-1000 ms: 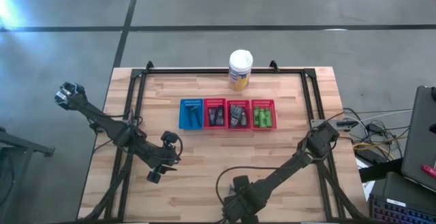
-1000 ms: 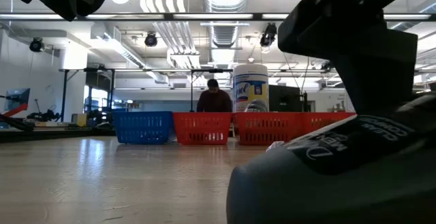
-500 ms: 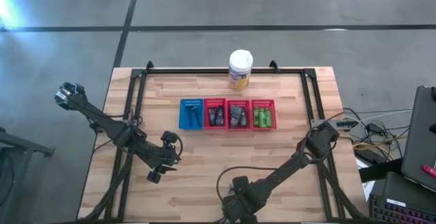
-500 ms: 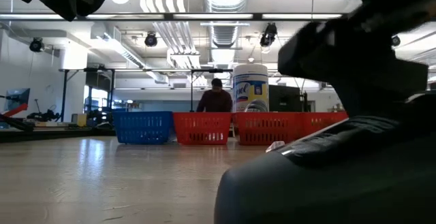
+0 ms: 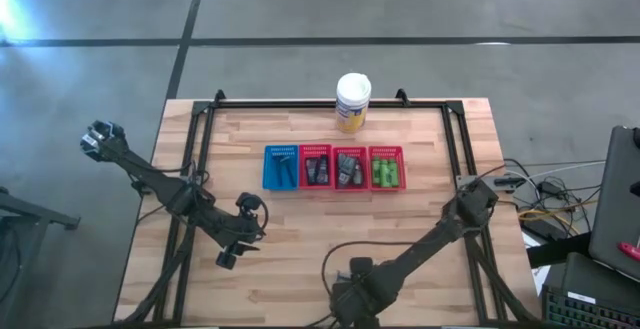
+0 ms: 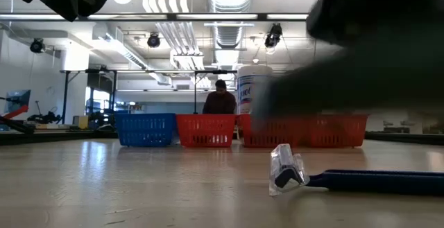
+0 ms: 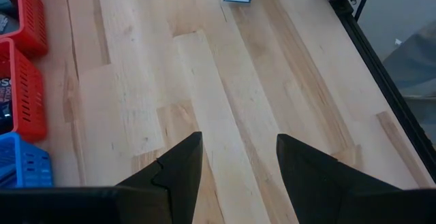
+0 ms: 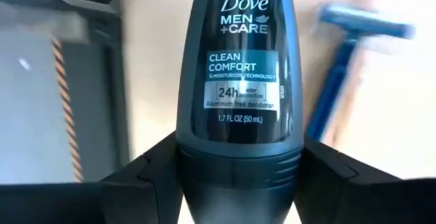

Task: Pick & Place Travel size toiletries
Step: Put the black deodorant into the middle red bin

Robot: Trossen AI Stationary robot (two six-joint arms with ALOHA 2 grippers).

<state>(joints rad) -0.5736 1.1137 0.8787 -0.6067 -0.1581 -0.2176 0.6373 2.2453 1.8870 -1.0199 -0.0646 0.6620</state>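
Note:
My right gripper (image 8: 238,157) is shut on a dark grey Dove deodorant bottle (image 8: 240,67) and stands near the table's front edge in the high view (image 5: 350,291). A blue razor (image 6: 347,181) lies flat on the table beside it; it also shows in the right wrist view (image 8: 351,54). Toiletries lie in one blue basket (image 5: 281,167) and three red baskets (image 5: 350,167) in a row at mid-table, among them green bottles (image 5: 386,174). My left gripper (image 7: 238,152) is open and empty over the table's left part (image 5: 242,231). My right gripper pinches the deodorant bottle between its two fingers (image 8: 153,169), on the darker lower section (image 8: 238,166) below the label. The bottle lies along the fingers and points away from the wrist. The low view shows no part of it on the table.
A yellow canister with a white lid (image 5: 353,101) stands at the far edge behind the baskets. A black frame (image 5: 205,119) runs along the table's sides. Bare wood lies between the baskets and the near edge. A person (image 6: 220,103) shows in the room beyond.
My right gripper has risen from the table top with the deodorant bottle. In the low view its dark bulk has gone up, and the razor lying on the table now shows.

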